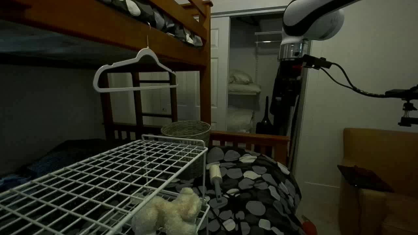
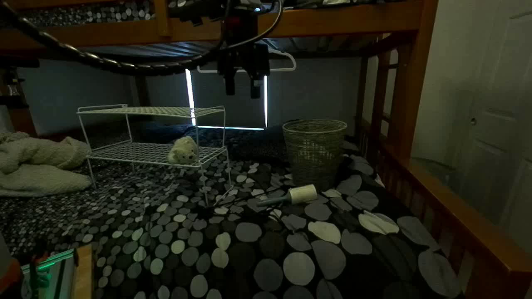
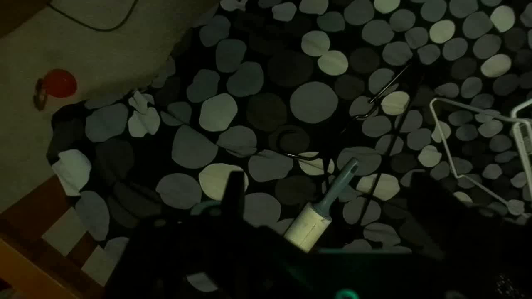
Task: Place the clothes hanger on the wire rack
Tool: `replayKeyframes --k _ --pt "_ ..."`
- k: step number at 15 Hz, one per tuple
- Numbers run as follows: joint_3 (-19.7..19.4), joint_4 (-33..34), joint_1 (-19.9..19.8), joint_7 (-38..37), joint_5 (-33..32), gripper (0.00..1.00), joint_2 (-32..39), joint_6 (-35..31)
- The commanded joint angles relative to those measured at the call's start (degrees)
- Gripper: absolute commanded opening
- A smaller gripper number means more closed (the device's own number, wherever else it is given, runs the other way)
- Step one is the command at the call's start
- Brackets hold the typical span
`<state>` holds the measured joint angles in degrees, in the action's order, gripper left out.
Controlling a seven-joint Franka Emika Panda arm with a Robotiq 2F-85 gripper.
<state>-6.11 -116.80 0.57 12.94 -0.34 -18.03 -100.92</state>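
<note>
A white clothes hanger (image 1: pixel 137 88) hangs by its hook from the upper bunk's wooden rail; in an exterior view it shows partly behind the gripper (image 2: pixel 286 69). The wire rack (image 1: pixel 163 187) is a white two-tier wire grid standing on the bed; it also shows in an exterior view (image 2: pixel 153 111), and part of its frame in the wrist view (image 3: pixel 444 137). My gripper (image 2: pixel 242 92) is open with nothing between its fingers, in the air above the bed, apart from the hanger. It is dark in an exterior view (image 1: pixel 289 98). Its spread fingers show in the wrist view (image 3: pixel 330 176).
A cream stuffed toy (image 2: pixel 184 150) sits on the rack's lower tier. A woven basket (image 2: pixel 314 124) and a lint roller (image 2: pixel 302 194) are on the bed. The wooden bunk rail (image 1: pixel 176 49) runs overhead. A cream blanket (image 2: pixel 37 162) lies beside the rack.
</note>
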Motion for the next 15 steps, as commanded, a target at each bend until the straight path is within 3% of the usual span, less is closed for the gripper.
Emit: replayKeyframes --k 1,10,15 --pt "0.57 0.15 -0.68 0.15 0.2 1.0 0.08 0.15" --pt "0.74 0.73 0.17 2.33 0.91 1.0 1.06 -0.12" --pt "4.87 1.23 3.35 5.34 1.16 1.0 5.93 -0.08"
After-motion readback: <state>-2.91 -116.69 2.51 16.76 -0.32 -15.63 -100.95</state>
